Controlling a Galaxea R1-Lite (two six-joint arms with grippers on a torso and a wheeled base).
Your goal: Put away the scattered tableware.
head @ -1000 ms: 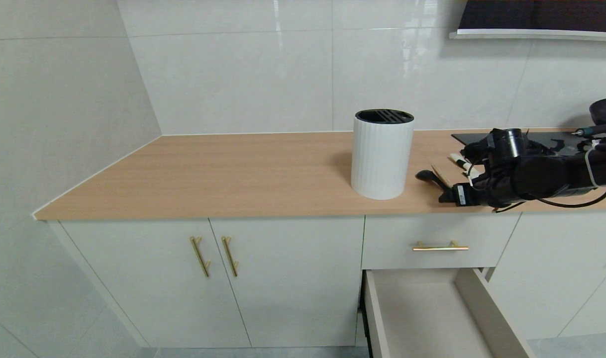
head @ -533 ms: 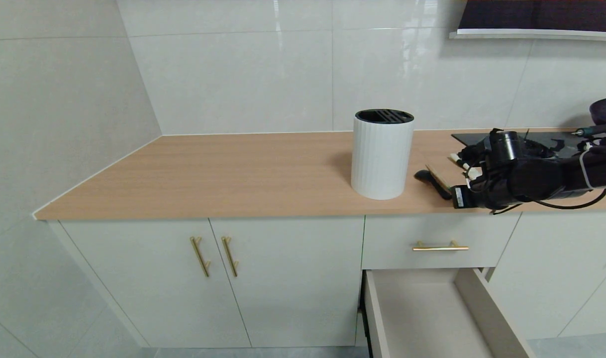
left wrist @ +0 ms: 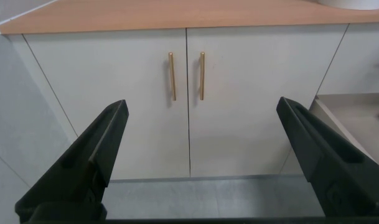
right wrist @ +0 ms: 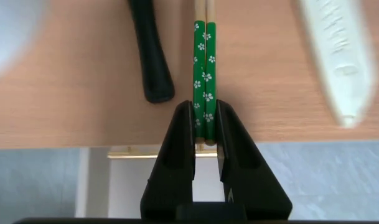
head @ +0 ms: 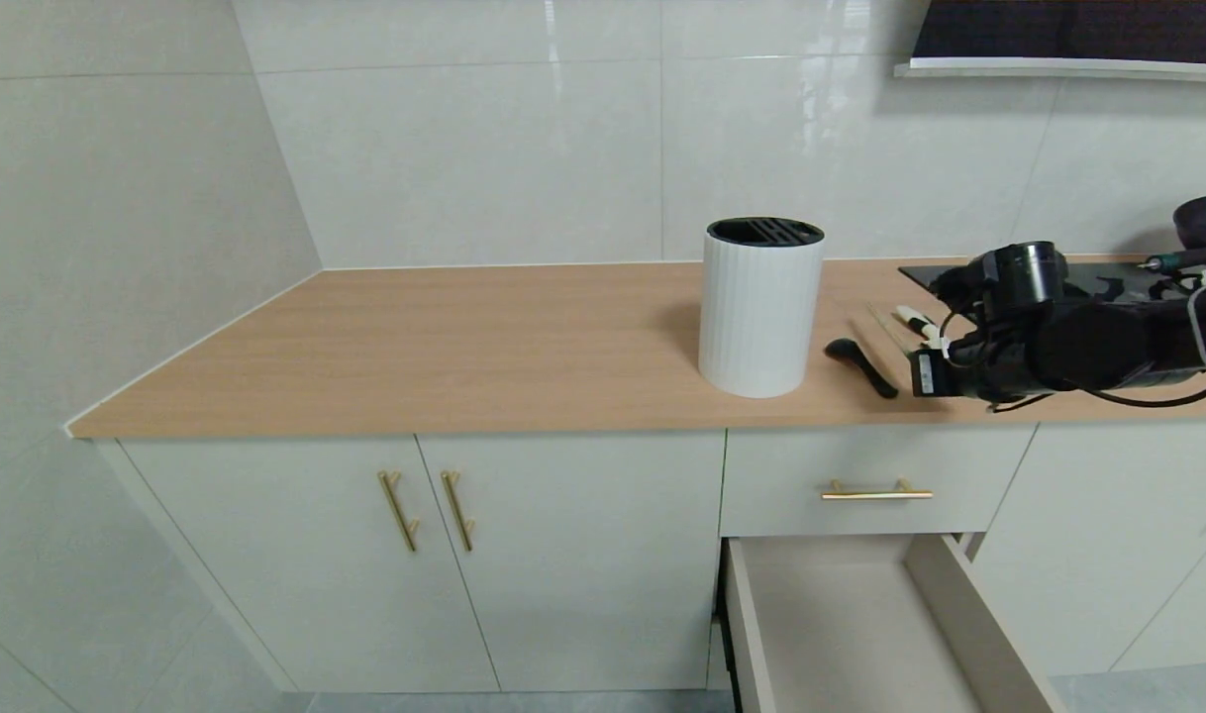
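Green chopsticks (right wrist: 205, 68) sit clamped in right fingers (right wrist: 180, 137), arm (head: 1088, 347) level above counter (head: 464, 337).

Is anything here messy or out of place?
Yes. A black spoon and a white-handled utensil lie loose on the wooden counter beside the white ribbed holder. Green-tipped wooden chopsticks are between them, pinched by the right gripper. Below, the lower white drawer hangs open.

One white holder (head: 761, 307), one black spoon (head: 860, 364), two green-ended chopsticks (right wrist: 200, 74) and one white utensil (right wrist: 335, 56) on one counter (head: 464, 347); below, four doors (head: 296, 555), two drawers (head: 875, 465).
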